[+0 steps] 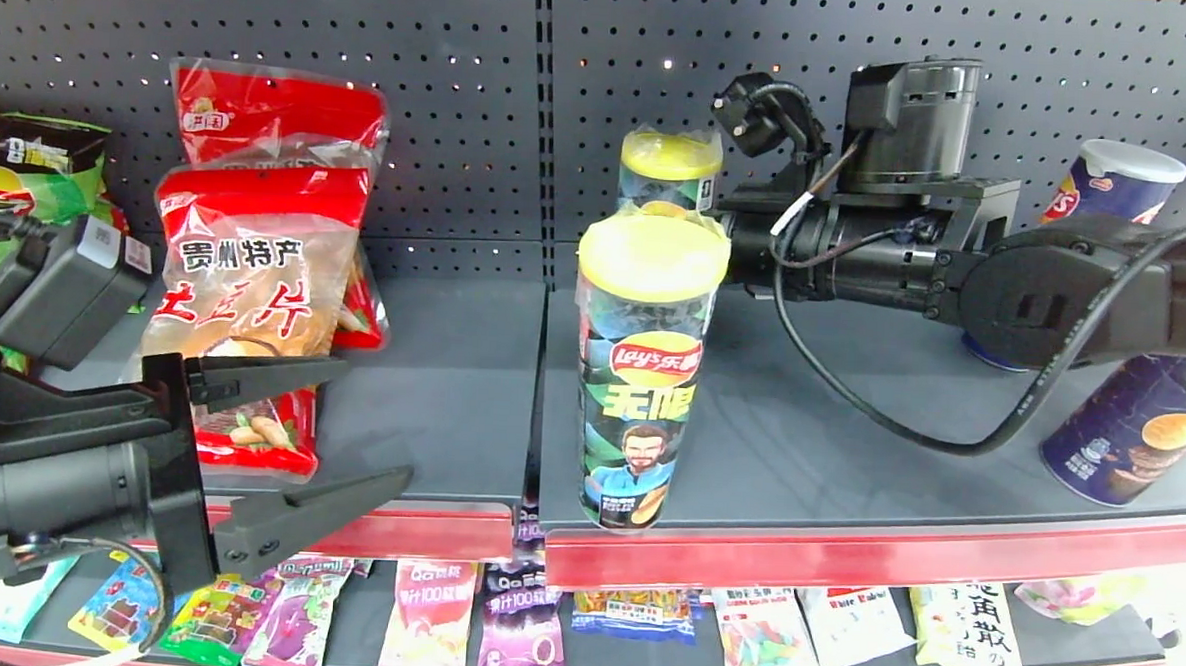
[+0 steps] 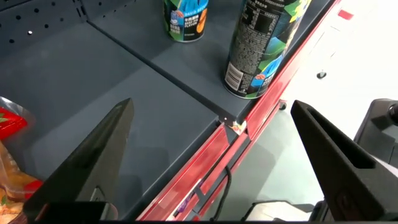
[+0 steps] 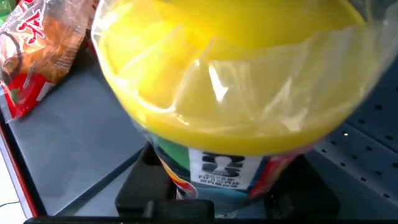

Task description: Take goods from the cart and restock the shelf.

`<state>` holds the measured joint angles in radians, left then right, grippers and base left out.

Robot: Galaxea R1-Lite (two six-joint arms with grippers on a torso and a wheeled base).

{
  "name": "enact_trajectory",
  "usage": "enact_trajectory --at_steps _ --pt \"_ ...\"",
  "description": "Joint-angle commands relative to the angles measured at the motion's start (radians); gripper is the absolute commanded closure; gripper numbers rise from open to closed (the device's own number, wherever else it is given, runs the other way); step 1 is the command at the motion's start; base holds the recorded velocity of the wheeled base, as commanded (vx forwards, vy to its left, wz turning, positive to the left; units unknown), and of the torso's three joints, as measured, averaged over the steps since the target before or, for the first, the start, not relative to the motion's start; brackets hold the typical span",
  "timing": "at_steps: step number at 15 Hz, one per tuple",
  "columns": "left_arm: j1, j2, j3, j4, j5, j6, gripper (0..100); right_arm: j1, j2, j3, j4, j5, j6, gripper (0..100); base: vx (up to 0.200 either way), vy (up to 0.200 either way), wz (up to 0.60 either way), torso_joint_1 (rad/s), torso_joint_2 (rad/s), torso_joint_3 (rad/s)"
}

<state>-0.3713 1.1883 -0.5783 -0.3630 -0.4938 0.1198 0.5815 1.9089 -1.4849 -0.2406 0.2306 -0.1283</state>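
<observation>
1. Grey shelf (image 1: 430,406) boards with a red front lip and a pegboard back run across the head view. A lower shelf (image 1: 360,623) at 6 o'clock carries a row of small packets (image 1: 520,630).
2. Nearest, at 8 o'clock, the left end effector (image 1: 379,422) hangs before the lip, spread wide and carrying nothing.
3. At the centre, the front can (image 1: 641,375) stands upright on the shelf's front edge, apart from both end effectors.
4. Just behind it, at its 12 o'clock, the rear can (image 1: 668,171) sits in the right end effector (image 1: 732,241), which comes in from 3 o'clock. This end effector looks closed on the rear can. The front can hides the rear can's base, so I cannot tell whether it rests on the shelf.
5. Progress, as I judge it: one yellow-lidded can is stocked. The second is at its spot but not yet let go, so release and withdrawal remain. How many goods are left to fetch cannot be judged.
6. Count:
   - two yellow-lidded cans
   - two blue cans at 3 o'clock, one near (image 1: 1134,427) and one far (image 1: 1120,181)
   - two red bags (image 1: 256,258) at 10 o'clock, one behind the other
   - one green bag (image 1: 19,178) at 9 o'clock
</observation>
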Motion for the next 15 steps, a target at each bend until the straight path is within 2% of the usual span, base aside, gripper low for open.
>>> enact_trajectory --at_steps 1,9,10,15 --pt "0.0 -0.004 0.002 -0.001 0.0 0.0 0 0.003 -0.004 0.002 0.001 0.001 -0.001 100 0.0 0.0 0.0 0.0 0.0 0.0" --pt "0.0 -0.003 0.003 -0.001 0.0 0.0 0 0.003 0.01 0.002 0.001 -0.001 -0.001 100 0.0 0.0 0.0 0.0 0.0 0.0" --pt "0.0 -0.003 0.003 -0.001 0.0 0.0 0 0.009 0.01 0.003 0.0 -0.014 0.001 0 0.0 0.0 0.0 0.0 0.0 0.0" --pt "0.0 0.02 -0.008 -0.001 0.0 0.0 0 0.017 -0.06 0.046 0.003 -0.056 0.015 0 0.0 0.0 0.0 0.0 0.0 0.0"
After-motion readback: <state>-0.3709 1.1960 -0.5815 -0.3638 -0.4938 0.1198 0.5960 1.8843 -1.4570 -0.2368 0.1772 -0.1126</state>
